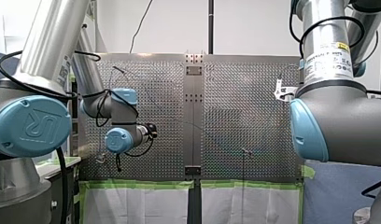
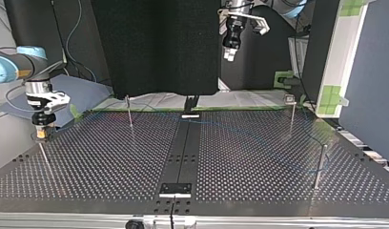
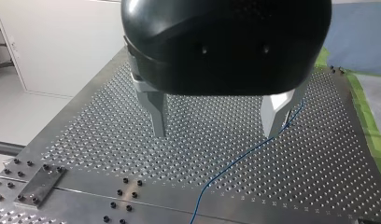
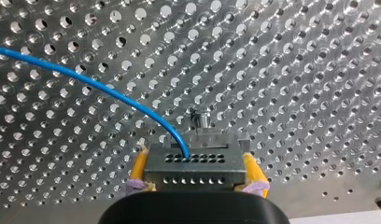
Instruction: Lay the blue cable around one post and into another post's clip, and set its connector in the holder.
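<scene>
In the right wrist view my right gripper [image 4: 196,173] is shut with its yellow pads [image 4: 138,167] on a metal connector [image 4: 193,157]. The blue cable [image 4: 86,80] leaves the connector's face and curves away over the perforated plate. Just ahead of the connector stands the tip of a thin post [image 4: 201,118]. The top view has this gripper [image 2: 40,132] low at its left, above a slim post [image 2: 45,160]. My left gripper [image 3: 216,133] hangs open high over the table, nothing between its metal fingers [image 3: 157,116], with the cable [image 3: 235,158] lying on the plate below it.
More posts stand on the table: one at the back left of the top view [image 2: 129,113], one at the back right with a clip [image 2: 291,113], one at the right front [image 2: 319,167]. A dark centre strip [image 2: 183,148] splits the plate.
</scene>
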